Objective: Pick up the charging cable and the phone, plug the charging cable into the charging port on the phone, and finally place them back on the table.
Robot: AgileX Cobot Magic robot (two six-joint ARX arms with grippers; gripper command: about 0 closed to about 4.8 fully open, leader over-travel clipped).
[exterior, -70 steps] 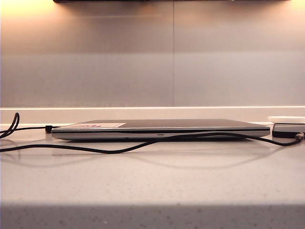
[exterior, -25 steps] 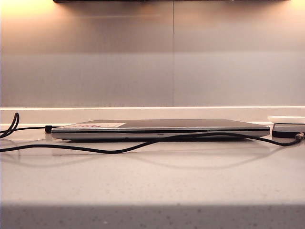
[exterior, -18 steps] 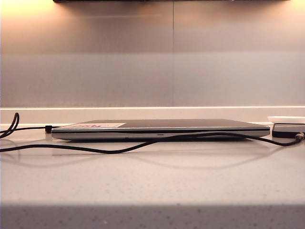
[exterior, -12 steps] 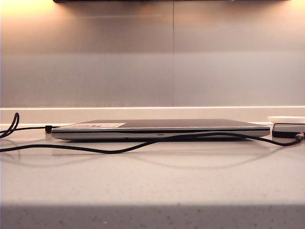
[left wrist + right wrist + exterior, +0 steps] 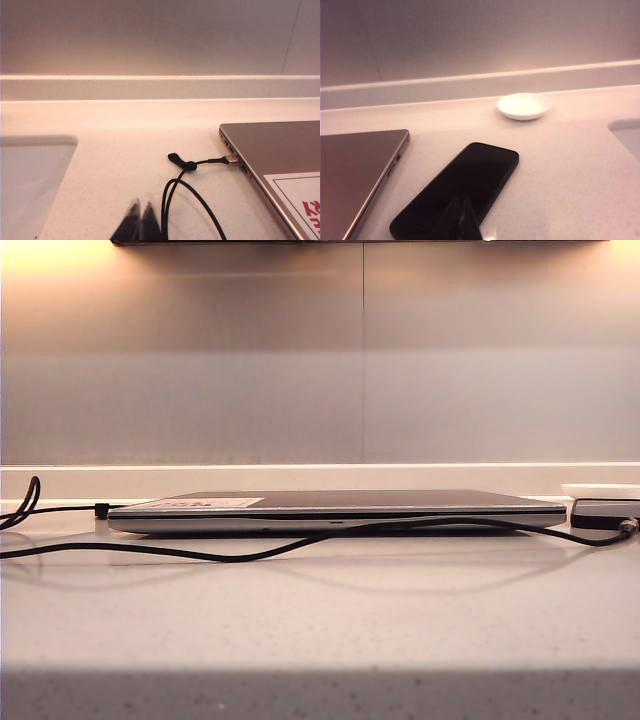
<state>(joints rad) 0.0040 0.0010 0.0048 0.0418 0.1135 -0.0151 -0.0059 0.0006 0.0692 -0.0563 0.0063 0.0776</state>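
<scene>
Phone (image 5: 457,192) just beyond the clenched right gripper (image 5: 461,220) and cable (image 5: 185,195) beside the clenched left gripper (image 5: 139,222) lie flat; pinched-shut fingers would likely shove them aside.

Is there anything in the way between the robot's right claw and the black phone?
No, nothing visible is in the way. The shut right gripper hangs over the near end of the phone, which lies flat on the table. The laptop and the white dish sit off to the sides.
</scene>
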